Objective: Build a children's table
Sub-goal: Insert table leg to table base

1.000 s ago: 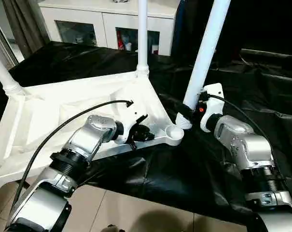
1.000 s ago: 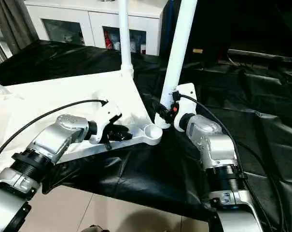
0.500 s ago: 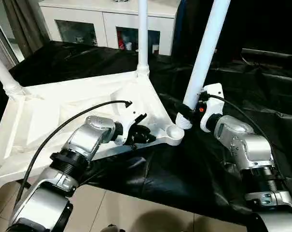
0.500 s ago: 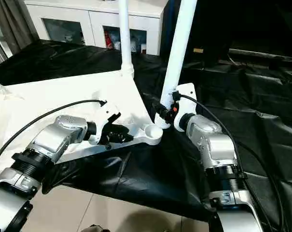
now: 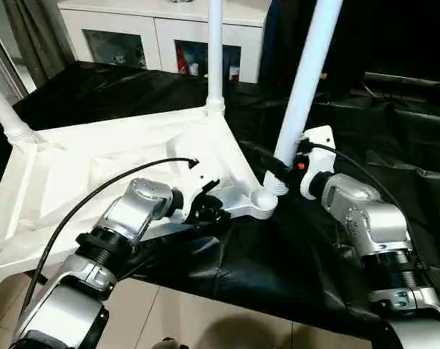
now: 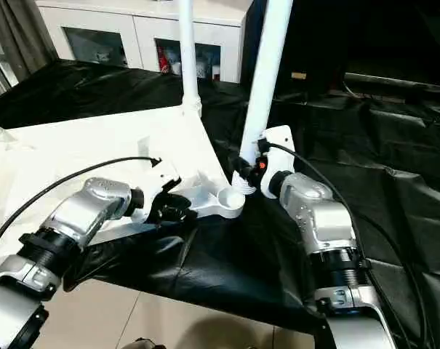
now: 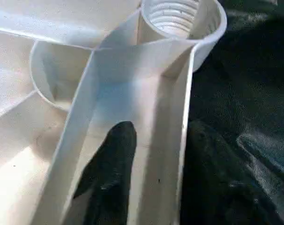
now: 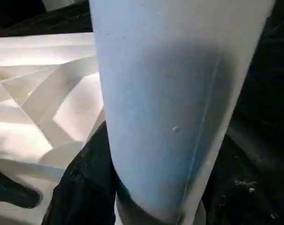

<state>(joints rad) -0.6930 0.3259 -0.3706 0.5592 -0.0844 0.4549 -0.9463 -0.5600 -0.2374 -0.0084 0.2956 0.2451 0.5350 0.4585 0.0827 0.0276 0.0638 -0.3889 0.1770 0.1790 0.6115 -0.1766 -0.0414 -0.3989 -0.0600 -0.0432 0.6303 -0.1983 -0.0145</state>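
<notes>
Shifted along the ribbed white tabletop (image 5: 96, 167), left end effector (image 5: 207, 211) pinches its rim.

Bright indoor light from above glares off the white table top (image 5: 96, 163), washing out its ribs. The black sheet (image 5: 292, 247) shows soft sheen. Both wrist views are soft, their nearest surfaces out of focus.
</notes>
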